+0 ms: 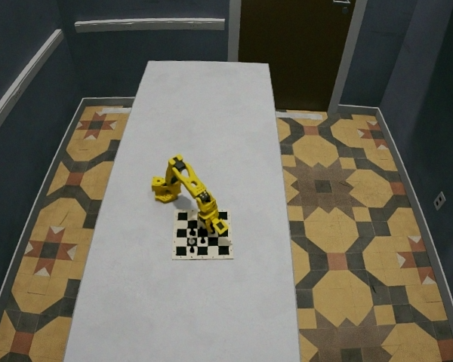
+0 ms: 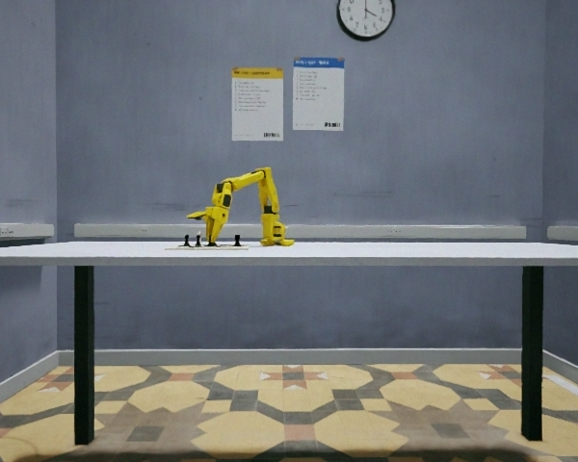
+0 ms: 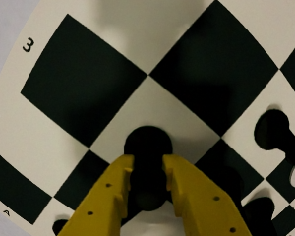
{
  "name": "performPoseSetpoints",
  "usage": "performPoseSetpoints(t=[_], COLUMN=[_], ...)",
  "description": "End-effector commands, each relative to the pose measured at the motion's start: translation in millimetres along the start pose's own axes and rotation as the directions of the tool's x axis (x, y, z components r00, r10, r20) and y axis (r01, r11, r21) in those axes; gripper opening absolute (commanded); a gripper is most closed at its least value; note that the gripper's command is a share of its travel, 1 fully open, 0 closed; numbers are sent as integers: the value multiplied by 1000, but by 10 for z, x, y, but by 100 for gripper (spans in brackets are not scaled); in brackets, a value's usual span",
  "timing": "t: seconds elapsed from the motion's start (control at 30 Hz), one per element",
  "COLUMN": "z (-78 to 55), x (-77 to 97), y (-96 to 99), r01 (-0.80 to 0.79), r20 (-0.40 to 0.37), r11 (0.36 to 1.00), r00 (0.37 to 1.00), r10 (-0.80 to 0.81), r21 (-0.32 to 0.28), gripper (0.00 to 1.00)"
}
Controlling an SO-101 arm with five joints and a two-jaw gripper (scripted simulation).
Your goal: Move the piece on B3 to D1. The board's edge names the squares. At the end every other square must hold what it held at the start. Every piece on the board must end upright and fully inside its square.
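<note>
My yellow gripper point(image 3: 147, 159) point(image 1: 205, 230) point(image 2: 211, 241) is shut on a black chess piece point(image 3: 147, 141). It grips the piece low on its body, over a white square in row 3 of the small chessboard point(image 1: 176, 256) point(image 2: 175, 246) point(image 3: 83, 79). In the exterior view the fingertips reach down to about board level. I cannot tell whether the piece's base touches the board. The arm hides the held piece in the top view.
Other black pieces point(image 3: 276, 132) point(image 3: 265, 215) stand close to the right of the fingers. Several pieces point(image 1: 192, 232) point(image 1: 191, 249) point(image 2: 185, 242) point(image 2: 237, 241) stand on the board, one with a light top point(image 1: 191, 241) point(image 2: 197, 239). The arm's base point(image 1: 163, 191) sits behind the board on the grey table point(image 1: 203, 117).
</note>
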State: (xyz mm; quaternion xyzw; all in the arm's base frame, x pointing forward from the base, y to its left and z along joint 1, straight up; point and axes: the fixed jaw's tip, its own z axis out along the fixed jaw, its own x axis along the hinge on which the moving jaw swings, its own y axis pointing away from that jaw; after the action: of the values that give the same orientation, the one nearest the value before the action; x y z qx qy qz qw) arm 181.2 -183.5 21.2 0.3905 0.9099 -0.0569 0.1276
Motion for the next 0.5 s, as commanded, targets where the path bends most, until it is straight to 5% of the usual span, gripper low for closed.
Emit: performPoseSetpoints(t=[0.0,0.47], z=[-70,-305], x=[-32,-93], y=[-30,-38], r01=[-12,-12], r20=[10,11], r11=[1000,1000], r00=[1000,1000], r10=[12,12], r21=[2,3], gripper=[0,0])
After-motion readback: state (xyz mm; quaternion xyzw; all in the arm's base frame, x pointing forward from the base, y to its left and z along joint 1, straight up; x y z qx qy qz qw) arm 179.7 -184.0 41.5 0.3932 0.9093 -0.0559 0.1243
